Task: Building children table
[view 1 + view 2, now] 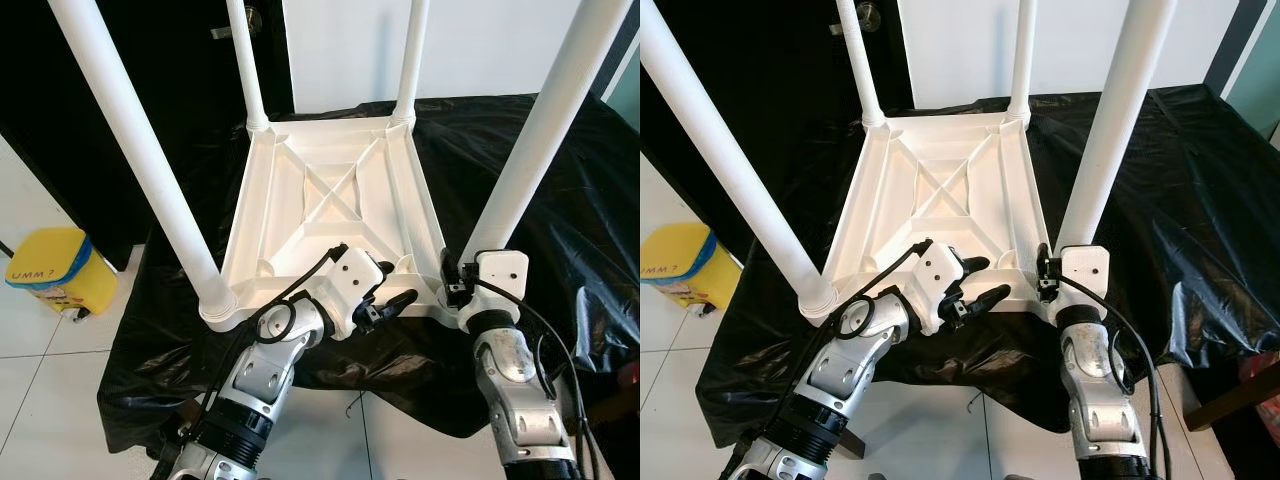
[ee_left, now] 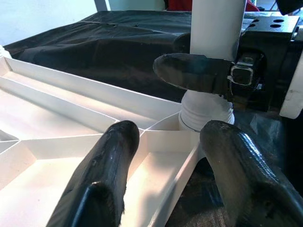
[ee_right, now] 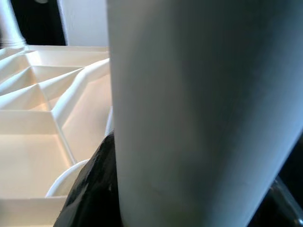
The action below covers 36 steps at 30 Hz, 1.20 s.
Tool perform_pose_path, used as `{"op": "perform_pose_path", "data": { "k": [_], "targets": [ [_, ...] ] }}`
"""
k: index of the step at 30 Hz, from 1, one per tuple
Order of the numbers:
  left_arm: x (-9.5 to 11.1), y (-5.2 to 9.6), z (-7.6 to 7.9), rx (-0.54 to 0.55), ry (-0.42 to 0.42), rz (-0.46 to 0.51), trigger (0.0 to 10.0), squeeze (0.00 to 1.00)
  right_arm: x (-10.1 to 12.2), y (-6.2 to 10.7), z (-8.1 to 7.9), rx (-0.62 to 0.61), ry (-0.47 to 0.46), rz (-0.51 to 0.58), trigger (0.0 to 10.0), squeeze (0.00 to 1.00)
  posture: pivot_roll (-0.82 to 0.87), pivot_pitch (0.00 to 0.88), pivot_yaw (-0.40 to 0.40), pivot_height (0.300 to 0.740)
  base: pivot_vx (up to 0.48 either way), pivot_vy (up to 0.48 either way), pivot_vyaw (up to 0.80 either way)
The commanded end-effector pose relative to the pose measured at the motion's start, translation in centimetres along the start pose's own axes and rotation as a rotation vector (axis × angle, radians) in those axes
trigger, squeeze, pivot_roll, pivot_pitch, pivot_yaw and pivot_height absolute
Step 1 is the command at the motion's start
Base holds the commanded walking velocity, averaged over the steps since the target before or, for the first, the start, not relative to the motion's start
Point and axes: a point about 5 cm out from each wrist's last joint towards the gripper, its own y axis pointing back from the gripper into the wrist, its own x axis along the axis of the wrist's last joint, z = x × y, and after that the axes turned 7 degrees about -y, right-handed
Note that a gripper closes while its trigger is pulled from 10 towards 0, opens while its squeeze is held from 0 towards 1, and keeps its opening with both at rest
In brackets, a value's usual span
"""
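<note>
Children table: is laid upside down on the black-draped tabletop, four white legs pointing up.
Near right leg: is clasped at its base by the right end effector.
Left end effector: is held spread apart over the table's near rim, grasping nothing.

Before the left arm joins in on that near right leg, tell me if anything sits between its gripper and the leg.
Partly. The right gripper is already shut on the near right leg just above its socket, one black finger across the side facing the left gripper. Below it, the leg's base stands exposed. The left gripper is open over the tabletop underside.
</note>
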Motion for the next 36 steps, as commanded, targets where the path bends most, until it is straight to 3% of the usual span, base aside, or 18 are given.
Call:
{"op": "perform_pose_path", "data": {
  "k": [1, 3, 5, 26, 27, 36],
  "targets": [
    [-0.3, 0.3, -0.1, 0.063, 0.001, -0.023, 10.0, 0.0, -1.9, 0.8, 0.6, -0.076, 0.002, -0.094, 10.0, 0.0, -0.22, 0.07, 0.022, 0.74, 0.0, 0.0, 0.0],
    [-0.3, 0.3, -0.1, 0.063, 0.001, -0.023, 10.0, 0.0, -1.9, 0.8, 0.6, -0.076, 0.002, -0.094, 10.0, 0.0, -0.22, 0.07, 0.022, 0.74, 0.0, 0.0, 0.0],
    [-0.3, 0.3, 0.0, 0.068, 0.006, -0.025, 10.0, 0.0, -1.1, 1.0, -0.9, -0.09, -0.084, -0.055, 10.0, 0.0, -0.23, 0.079, 0.024, 0.74, 0.0, 0.0, 0.0],
    [-0.3, 0.4, -0.2, 0.075, 0.006, -0.029, 10.0, 0.0, -0.4, 1.1, -1.5, -0.087, -0.082, -0.024, 10.0, 0.0, -0.23, 0.095, 0.024, 0.74, 0.0, 0.0, 0.0],
    [-0.3, 0.4, -0.2, 0.076, 0.007, -0.029, 10.0, 0.0, -0.1, 1.0, -1.5, -0.078, -0.089, -0.012, 10.0, 1.0, -0.23, 0.095, 0.023, 0.74, 0.0, 0.0, 0.0],
    [-0.3, 0.2, -0.3, 0.079, 0.007, -0.029, 10.0, 0.0, 0.8, 1.2, -0.8, 0.023, -0.1, 0.045, 10.0, 1.0, -0.23, 0.094, 0.022, 0.74, 0.0, 0.0, 0.0]
  ]
}}
